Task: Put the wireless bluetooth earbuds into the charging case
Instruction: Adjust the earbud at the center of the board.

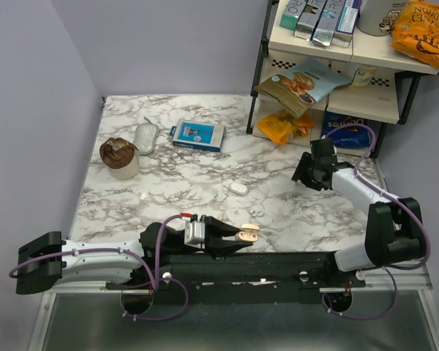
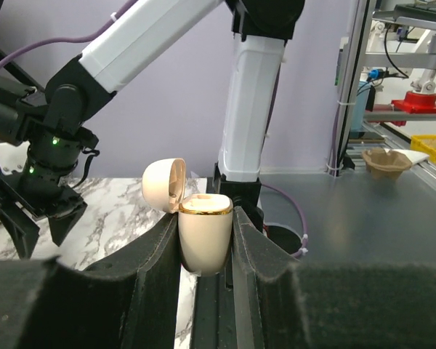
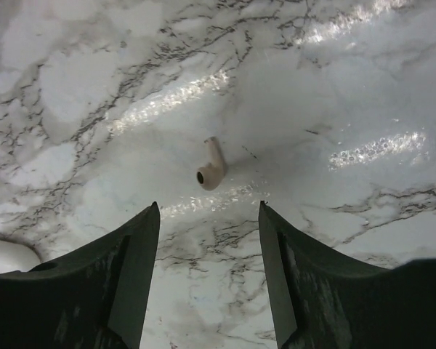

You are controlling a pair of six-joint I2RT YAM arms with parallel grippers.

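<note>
Earbud lies just beyond spread right tool; left tool clamps charging case

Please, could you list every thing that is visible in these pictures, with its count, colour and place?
charging case: 1, pale pink, lid open, held in the left tool
earbud: 1 visible, pinkish beige, lying on the marble under the right tool
oval case: 1, white, middle of the table
box: 1, blue, far part of the table
mouse-shaped object: 1, grey-white, left of the box
cup: 1, beige with brown top, far left
snack bags: several, orange and blue, on the shelf
shelf: 1, black frame, cream boards, far right corner
table: 1, white marble pattern
left tool: 1, black, shut on the charging case
right tool: 1, black, open above the earbud
</note>
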